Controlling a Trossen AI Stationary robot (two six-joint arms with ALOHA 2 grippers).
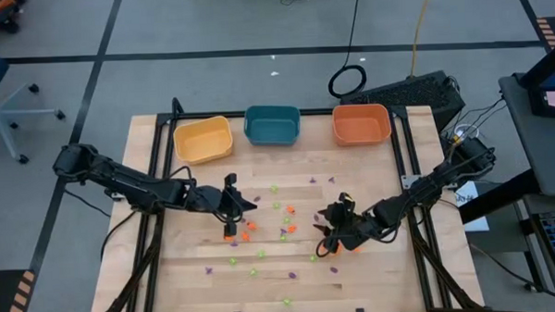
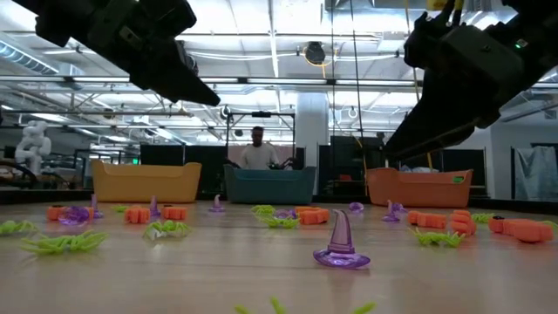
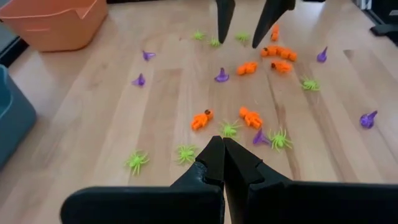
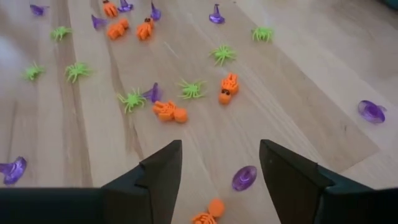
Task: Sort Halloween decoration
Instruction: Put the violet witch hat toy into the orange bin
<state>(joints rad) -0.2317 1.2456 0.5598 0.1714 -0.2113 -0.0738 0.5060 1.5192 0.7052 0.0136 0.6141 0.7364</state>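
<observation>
The Halloween decoration lies scattered over the middle of the wooden table (image 1: pixel 170 271): small orange figures (image 3: pixel 202 119), light-green spiders (image 3: pixel 137 161) and purple hats (image 2: pixel 340 244). My left gripper (image 3: pixel 222 152) hovers shut over the left part of the scatter, with spiders and orange figures just ahead of it. My right gripper (image 4: pixel 221 168) is open above the right part. A purple hat (image 4: pixel 244 177) and an orange figure (image 4: pixel 208 214) lie on the wood under the gap between its fingers. In the low view both grippers hang clear of the tabletop.
Three bins stand in a row along the table's far edge: yellow (image 1: pixel 203 140), teal (image 1: pixel 272 125) and orange (image 1: pixel 361 124). Bare wood lies near the front edge and at both sides. A person (image 2: pixel 258 150) shows in the room beyond the teal bin.
</observation>
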